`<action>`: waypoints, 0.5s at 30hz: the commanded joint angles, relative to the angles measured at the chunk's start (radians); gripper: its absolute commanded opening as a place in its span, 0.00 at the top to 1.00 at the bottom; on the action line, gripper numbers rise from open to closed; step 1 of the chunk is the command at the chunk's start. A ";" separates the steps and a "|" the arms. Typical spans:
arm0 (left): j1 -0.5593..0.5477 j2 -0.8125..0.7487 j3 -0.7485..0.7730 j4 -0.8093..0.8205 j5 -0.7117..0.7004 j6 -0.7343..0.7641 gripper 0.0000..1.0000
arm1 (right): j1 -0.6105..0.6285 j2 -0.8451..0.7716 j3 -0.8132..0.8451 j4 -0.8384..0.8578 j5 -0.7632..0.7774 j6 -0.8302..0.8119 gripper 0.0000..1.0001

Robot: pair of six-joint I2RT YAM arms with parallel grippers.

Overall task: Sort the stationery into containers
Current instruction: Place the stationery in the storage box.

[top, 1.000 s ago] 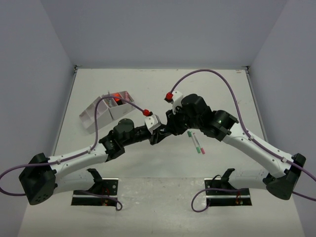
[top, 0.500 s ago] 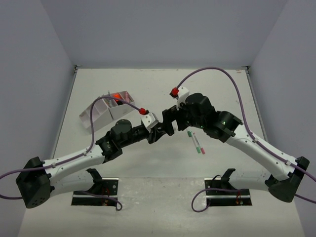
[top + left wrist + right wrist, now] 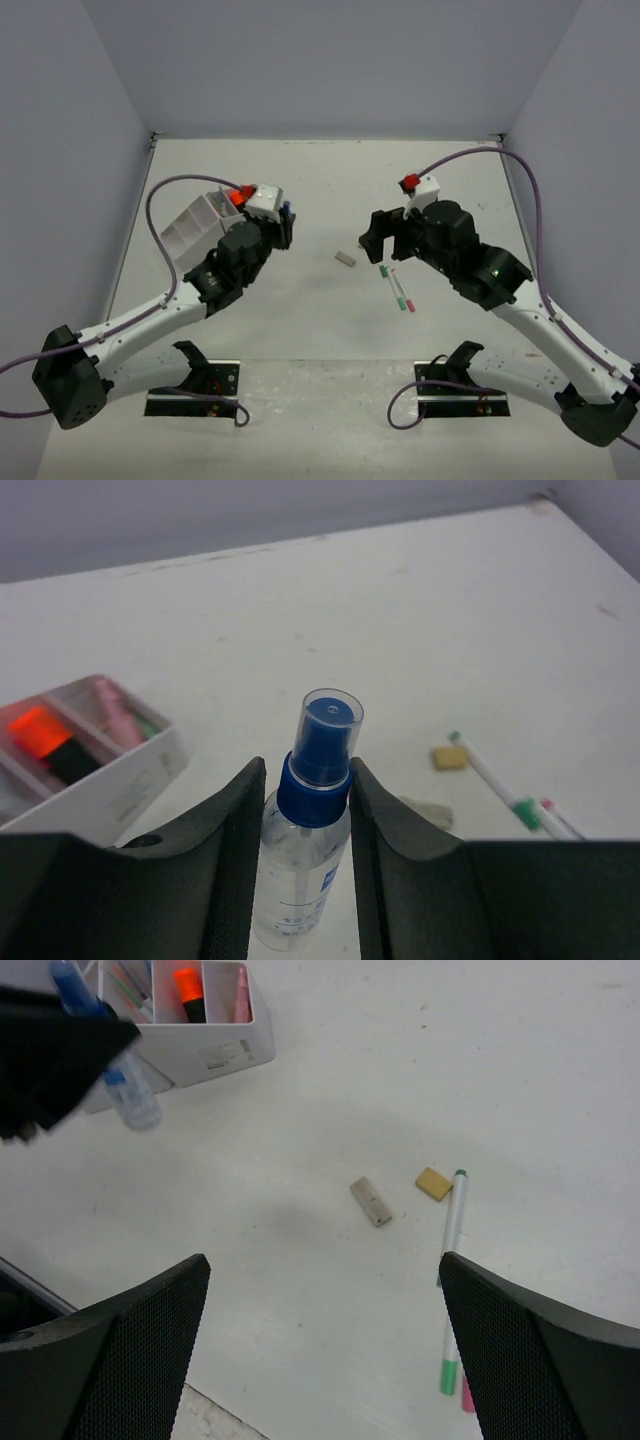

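Left gripper (image 3: 305, 772), pinching the spray bottle (image 3: 318, 755), has swung beside the tray (image 3: 110, 790); right gripper (image 3: 322, 1260) now spread wide.

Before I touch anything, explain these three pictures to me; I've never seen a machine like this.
These are two robot arms bolted to a table, each ending in a two-fingered pincer. The wide picture looks down from above and behind them. The other two come from small cameras on each wrist, so the dark shapes at the bottom edge belong to that arm itself. The left pincer is closed on a small spray bottle with a blue cap, held near a white divided tray that holds an orange marker. The right pincer is open and empty. On the table lie two pens, one green-tipped, one pink-tipped, and two small beige pieces.
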 commanded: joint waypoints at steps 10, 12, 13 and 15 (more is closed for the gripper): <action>0.564 0.128 0.224 -0.067 -0.388 -0.517 1.00 | -0.008 -0.110 -0.202 0.197 -0.107 -0.038 0.01; 0.583 0.155 0.213 -0.044 -0.384 -0.534 1.00 | -0.008 -0.111 -0.209 0.205 -0.115 -0.038 0.01; 0.586 0.163 0.202 -0.029 -0.387 -0.535 1.00 | -0.008 -0.111 -0.209 0.207 -0.120 -0.040 0.01; 0.586 0.165 0.177 0.012 -0.393 -0.536 1.00 | -0.008 -0.112 -0.209 0.212 -0.129 -0.038 0.01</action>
